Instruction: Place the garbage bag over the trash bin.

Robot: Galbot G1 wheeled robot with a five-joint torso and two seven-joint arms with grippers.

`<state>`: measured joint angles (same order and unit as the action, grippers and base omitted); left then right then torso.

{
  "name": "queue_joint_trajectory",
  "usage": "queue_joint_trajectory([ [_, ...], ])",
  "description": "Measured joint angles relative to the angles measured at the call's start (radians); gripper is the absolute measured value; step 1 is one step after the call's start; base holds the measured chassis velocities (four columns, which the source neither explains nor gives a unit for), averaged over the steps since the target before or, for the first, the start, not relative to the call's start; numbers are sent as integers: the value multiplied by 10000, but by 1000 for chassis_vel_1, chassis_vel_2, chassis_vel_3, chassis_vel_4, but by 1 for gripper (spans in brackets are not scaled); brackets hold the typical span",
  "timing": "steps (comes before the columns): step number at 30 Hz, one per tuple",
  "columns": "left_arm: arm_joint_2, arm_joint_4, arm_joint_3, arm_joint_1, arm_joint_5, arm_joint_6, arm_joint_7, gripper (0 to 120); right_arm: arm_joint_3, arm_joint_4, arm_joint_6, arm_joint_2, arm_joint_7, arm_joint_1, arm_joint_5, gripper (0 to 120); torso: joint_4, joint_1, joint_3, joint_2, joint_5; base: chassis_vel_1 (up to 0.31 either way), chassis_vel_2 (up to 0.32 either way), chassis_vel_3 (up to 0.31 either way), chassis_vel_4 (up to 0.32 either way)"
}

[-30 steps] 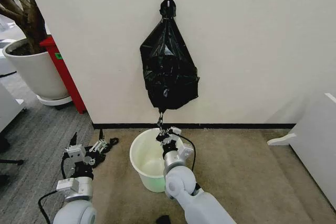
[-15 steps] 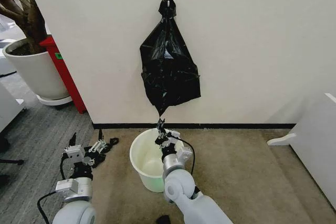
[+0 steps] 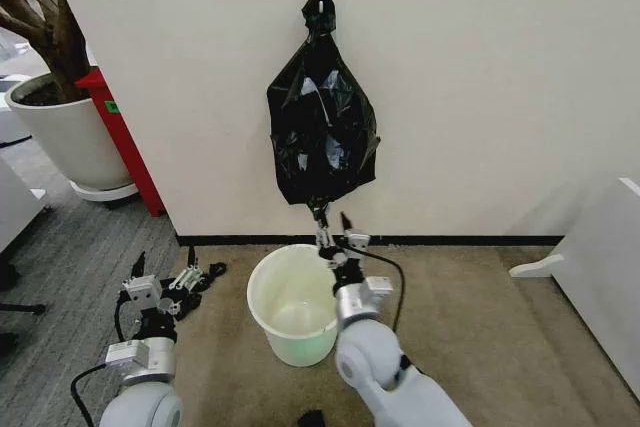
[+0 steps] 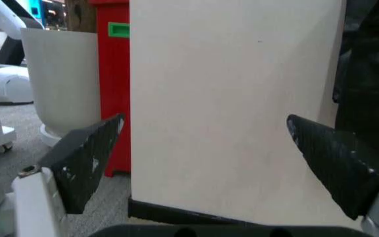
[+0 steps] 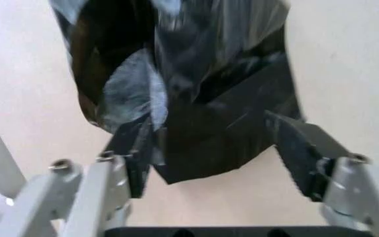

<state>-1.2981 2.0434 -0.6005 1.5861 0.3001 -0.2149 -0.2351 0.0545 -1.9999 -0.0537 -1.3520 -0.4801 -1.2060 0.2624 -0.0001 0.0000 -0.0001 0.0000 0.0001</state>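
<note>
1. The right gripper [image 3: 333,223] has its jaws spread wide and holds nothing; the lower edge of the garbage bag [image 3: 322,137] hangs between them, seen close in the right wrist view [image 5: 196,98].
2. Half a second ago those jaws pinched a strand pulled down from the bag over the bin; now they have let go and risen, so the bag has sprung back, on its wall hook.
3. The trash bin [image 3: 292,302] stands bare on the carpet below, so the bag needs a fresh grip.
4. The right arm reaches up and forward past the bin's rim.
5. The left gripper [image 3: 165,282] rests low, left of the bin, jaws apart and empty.
</note>
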Motion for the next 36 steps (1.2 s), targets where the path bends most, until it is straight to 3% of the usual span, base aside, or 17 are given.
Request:
queue_joint_trajectory([
  [6,108,87,-2,-104,71,59,-1,98,-306,-669,-533,381,-29,-695,-1769,83,-1,0,0,0,0,0,0,0,0],
  [10,267,146,-59,-166,263,67,-1,98,-1074,-1010,-745,533,103,-237,-2243,98,1,0,0,0,1,0,0,0,0],
  [17,248,145,-80,-172,286,58,1,98,-1481,-1291,-728,922,581,-155,-1777,100,2,0,1,0,-1,0,0,0,0],
  [23,215,117,-50,-247,281,57,3,98,-528,-1266,-752,1524,771,-1485,-1369,100,-2,0,0,0,-1,0,0,0,0],
  [26,229,136,-77,-227,283,57,3,98,-88,-1117,-84,1936,628,-1826,-1061,100,0,0,0,0,-2,0,0,0,0],
  [32,329,202,-138,-223,355,46,-1,98,39,-1551,809,2270,789,-1741,-472,100,1,0,1,0,-2,0,0,0,0],
  [36,414,279,-101,-350,573,37,37,98,-298,-1708,310,2163,1134,-1256,-781,100,0,0,1,0,0,0,0,0,0],
])
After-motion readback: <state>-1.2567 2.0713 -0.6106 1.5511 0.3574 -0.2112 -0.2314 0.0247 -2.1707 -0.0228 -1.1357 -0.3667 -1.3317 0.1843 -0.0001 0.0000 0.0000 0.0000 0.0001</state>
